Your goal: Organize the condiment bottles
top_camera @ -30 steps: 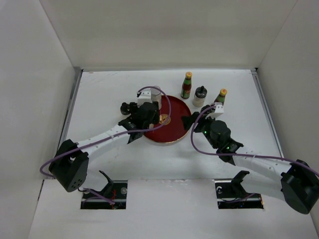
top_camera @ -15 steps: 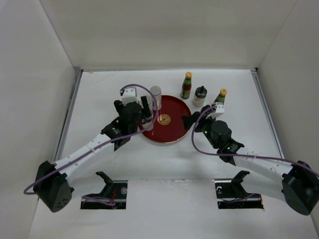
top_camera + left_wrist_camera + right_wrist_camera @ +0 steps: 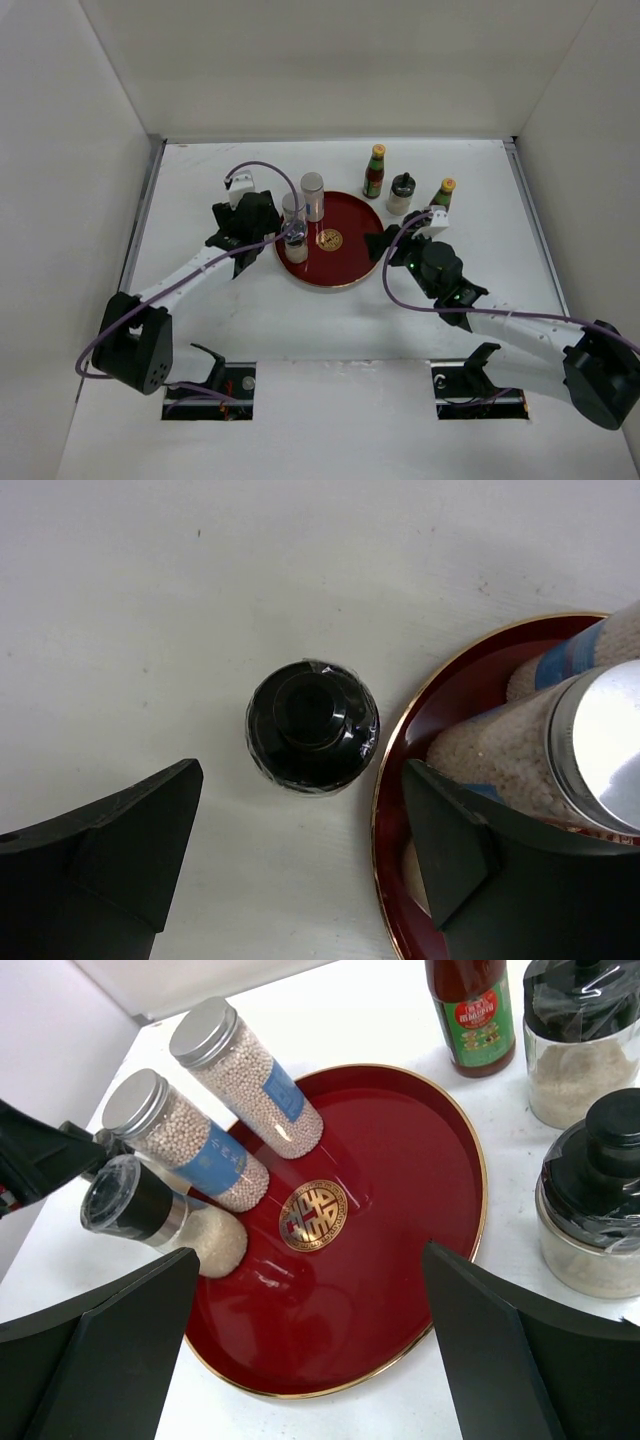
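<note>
A red plate (image 3: 348, 262) sits mid-table. Two silver-capped shakers (image 3: 245, 1075) (image 3: 180, 1140) stand on its left half. A black-topped shaker (image 3: 135, 1210) stands at its left rim; from above (image 3: 312, 725) its top shows just inside the rim. My left gripper (image 3: 268, 228) is open and empty, with another black-topped shaker, on the table left of the plate, a little ahead between its fingers (image 3: 130, 830). My right gripper (image 3: 385, 245) is open and empty over the plate's near right edge (image 3: 380, 1260). A red sauce bottle (image 3: 374, 172), a black-topped shaker (image 3: 401, 193) and another sauce bottle (image 3: 443, 192) stand behind the plate.
In the right wrist view a second black-topped shaker (image 3: 600, 1210) stands on the table right of the plate, close to my right gripper. White walls enclose the table on the left, back and right.
My left gripper has drawn back to the left off the plate. The shaker it was at stands free by the plate's left rim. The right arm has not moved.
</note>
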Motion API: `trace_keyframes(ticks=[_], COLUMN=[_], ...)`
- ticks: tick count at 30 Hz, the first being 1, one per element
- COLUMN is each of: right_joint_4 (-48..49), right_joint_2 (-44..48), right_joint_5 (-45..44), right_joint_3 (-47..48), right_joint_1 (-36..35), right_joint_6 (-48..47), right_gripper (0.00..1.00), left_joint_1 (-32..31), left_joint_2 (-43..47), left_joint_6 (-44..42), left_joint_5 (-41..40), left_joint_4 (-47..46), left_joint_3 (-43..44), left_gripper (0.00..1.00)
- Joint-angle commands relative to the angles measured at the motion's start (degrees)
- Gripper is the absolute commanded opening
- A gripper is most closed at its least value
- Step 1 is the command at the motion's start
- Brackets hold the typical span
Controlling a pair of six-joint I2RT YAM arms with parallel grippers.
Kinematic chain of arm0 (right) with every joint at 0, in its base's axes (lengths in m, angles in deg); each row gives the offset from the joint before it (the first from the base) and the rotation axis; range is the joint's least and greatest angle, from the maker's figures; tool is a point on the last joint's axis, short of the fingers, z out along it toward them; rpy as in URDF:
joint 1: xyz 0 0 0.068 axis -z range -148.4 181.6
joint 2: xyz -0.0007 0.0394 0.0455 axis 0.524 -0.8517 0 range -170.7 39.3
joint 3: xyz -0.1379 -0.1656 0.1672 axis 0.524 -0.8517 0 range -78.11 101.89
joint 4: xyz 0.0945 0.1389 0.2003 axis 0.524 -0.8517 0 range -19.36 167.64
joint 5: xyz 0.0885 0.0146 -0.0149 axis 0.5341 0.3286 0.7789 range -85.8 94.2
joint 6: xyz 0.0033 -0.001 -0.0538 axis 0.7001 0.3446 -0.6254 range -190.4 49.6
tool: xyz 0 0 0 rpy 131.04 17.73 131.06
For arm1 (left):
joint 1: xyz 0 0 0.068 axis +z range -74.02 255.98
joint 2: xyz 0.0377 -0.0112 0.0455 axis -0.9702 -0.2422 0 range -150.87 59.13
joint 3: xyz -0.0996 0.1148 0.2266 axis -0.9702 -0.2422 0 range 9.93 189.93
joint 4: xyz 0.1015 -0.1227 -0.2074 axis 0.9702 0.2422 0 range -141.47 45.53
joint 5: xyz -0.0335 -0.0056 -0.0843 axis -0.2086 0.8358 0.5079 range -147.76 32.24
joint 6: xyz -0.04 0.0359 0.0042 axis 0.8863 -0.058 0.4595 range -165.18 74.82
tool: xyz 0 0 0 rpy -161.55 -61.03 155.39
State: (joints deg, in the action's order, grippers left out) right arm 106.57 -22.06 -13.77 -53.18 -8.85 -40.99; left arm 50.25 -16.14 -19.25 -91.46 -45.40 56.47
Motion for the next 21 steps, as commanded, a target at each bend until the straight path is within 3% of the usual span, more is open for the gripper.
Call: trace_keyframes(ticks=[1, 11, 18, 21], right_joint_4=[2.0, 2.1, 1.8, 2.4], right_joint_2=[-0.4, 0.2, 0.4, 0.5], right_joint_5=[0.3, 1.0, 0.8, 0.6], right_joint_3=[1.6, 1.3, 1.4, 1.2], right_joint_1=[0.2, 0.2, 0.2, 0.2], right_joint_6=[-0.1, 0.4, 0.2, -0.1], right_gripper=[1.00, 1.00, 1.00, 1.00], left_joint_1=[1.3, 3.5, 2.8, 2.0], left_joint_2=[-0.8, -7.7, -5.5, -0.2], left_joint_6=[0.1, -0.4, -0.7, -1.1], left_joint_5=[0.5, 1.5, 0.5, -2.5], left_joint_4=[-6.3, -10.5, -10.6, -10.0], left_joint_3=[0.4, 1.5, 1.7, 0.8], left_gripper=[0.80, 0.73, 0.39, 0.36])
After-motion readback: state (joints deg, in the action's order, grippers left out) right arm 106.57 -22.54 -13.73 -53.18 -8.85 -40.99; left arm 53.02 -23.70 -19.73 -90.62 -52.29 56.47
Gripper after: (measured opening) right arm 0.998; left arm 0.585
